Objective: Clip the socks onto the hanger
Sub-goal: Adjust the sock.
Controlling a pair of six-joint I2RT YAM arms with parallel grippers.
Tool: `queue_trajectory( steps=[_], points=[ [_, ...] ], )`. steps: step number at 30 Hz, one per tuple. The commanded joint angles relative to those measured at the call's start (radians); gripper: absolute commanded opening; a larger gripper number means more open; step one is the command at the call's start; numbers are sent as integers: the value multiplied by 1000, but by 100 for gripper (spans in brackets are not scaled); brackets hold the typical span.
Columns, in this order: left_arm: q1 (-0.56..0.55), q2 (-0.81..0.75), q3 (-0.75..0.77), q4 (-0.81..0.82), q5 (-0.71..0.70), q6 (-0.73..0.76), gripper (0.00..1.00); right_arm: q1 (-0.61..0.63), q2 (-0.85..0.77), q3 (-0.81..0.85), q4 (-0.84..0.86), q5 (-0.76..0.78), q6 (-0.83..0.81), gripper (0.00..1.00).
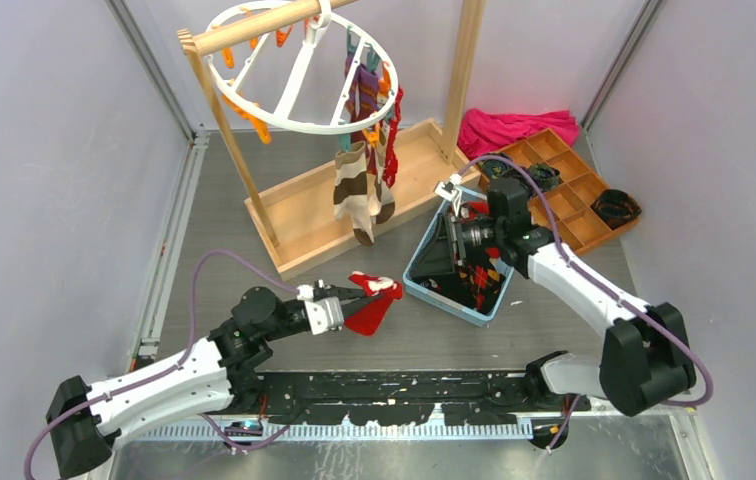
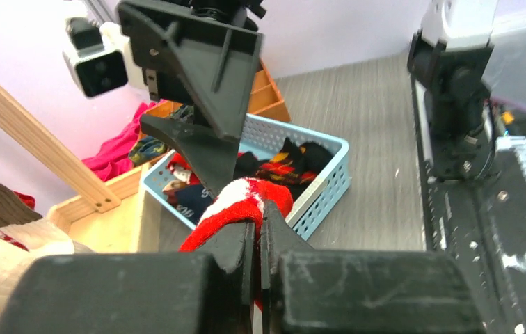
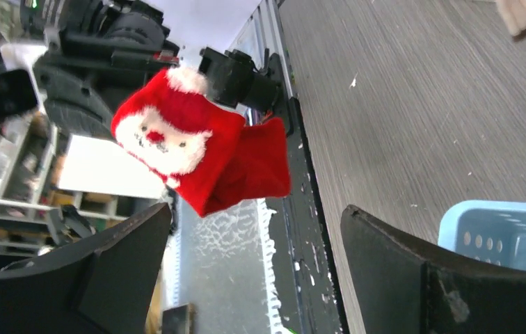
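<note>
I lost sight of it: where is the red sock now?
In the top view the red sock is held in the left pincer, just left of the blue basket.

Far right on grey worktop (image 1: 214,200): wooden compartment tray (image 1: 576,205), crumpled pink cloth (image 1: 514,128) just behind, black coiled band (image 1: 616,208) at its right end. Nearer, blue plastic basket (image 1: 439,300).

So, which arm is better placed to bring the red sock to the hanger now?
Left, I think. Its end effector is shut on the red sock, which is lifted off the table. The right end effector is open over the blue basket and holds nothing.
</note>
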Motion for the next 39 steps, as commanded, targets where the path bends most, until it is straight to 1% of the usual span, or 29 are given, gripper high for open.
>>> queue_trajectory(
  steps=[1, 2, 5, 8, 10, 15, 17, 19, 22, 23, 26, 29, 32, 35, 37, 39],
  points=[
    [-8, 29, 0, -12, 23, 231, 0, -2, 48, -81, 738, 24, 646, 99],
    [-10, 46, 6, 5, 26, 233, 0, 2, 59, -77, 765, 26, 673, 100],
    [-23, 107, 19, 53, 22, 235, 0, 27, 76, -66, 772, 23, 684, 100],
    [-34, 150, 20, 107, 10, 239, 0, 56, 75, -79, 766, 11, 668, 98],
    [-36, 164, 18, 132, 5, 241, 0, 69, 71, -84, 734, 9, 629, 96],
    [-39, 158, 8, 183, 1, 233, 0, 80, 65, -45, 417, 41, 382, 95],
    [-42, 145, 6, 184, 3, 230, 0, 83, 67, -30, 326, 59, 306, 96],
    [-43, 136, 6, 184, 4, 228, 0, 89, 67, -26, 306, 59, 282, 96],
    [-43, 138, 3, 180, -2, 228, 0, 104, 67, -23, 314, 38, 281, 93],
    [-44, 143, 2, 177, -6, 228, 0, 108, 64, -21, 315, 31, 279, 90],
    [-44, 147, -5, 174, -16, 231, 0, 115, 63, -20, 322, 12, 283, 75],
    [-45, 139, -14, 175, -25, 231, 0, 117, 63, -20, 353, -8, 307, 55],
    [-44, 129, -25, 174, -35, 229, 0, 119, 58, -20, 392, -31, 333, 39],
    [-44, 115, -35, 161, -48, 229, 0, 119, 51, -12, 406, -51, 342, 20],
    [-44, 107, -48, 160, -58, 226, 0, 118, 45, -4, 407, -61, 344, 12],
    [-44, 97, -59, 159, -66, 221, 0, 116, 41, 3, 407, -71, 346, 6]
  ],
)
